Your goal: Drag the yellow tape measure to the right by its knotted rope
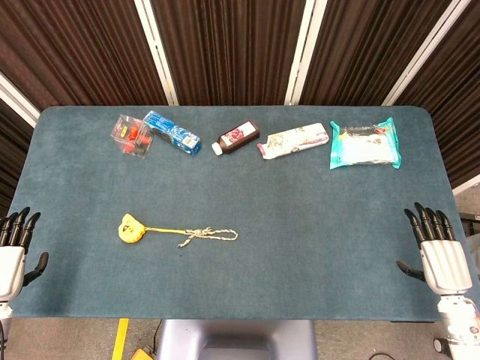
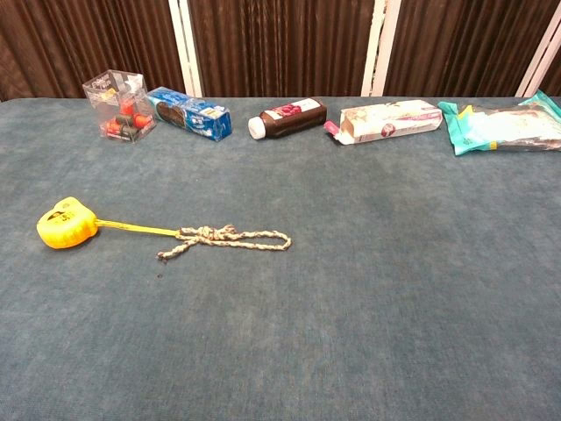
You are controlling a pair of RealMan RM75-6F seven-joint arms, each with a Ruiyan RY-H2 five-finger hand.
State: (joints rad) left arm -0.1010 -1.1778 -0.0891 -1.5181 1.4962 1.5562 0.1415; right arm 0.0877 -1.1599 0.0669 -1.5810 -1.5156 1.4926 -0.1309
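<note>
The yellow tape measure [image 1: 131,228] [image 2: 65,223] lies on the blue-grey table [image 1: 300,225], left of centre. Its yellow tape runs right to a pale knotted rope [image 1: 208,235] [image 2: 230,238] that ends in a loop. My left hand [image 1: 13,244] hovers at the table's left edge, fingers apart and holding nothing, well left of the tape measure. At the right edge my right hand [image 1: 437,247] is open and far from the rope. The chest view shows neither hand.
Along the back of the table lie a clear box with red items [image 1: 132,135], a blue packet [image 1: 172,132], a dark bottle [image 1: 238,137], a white pouch [image 1: 293,140] and a teal wipes pack [image 1: 364,145].
</note>
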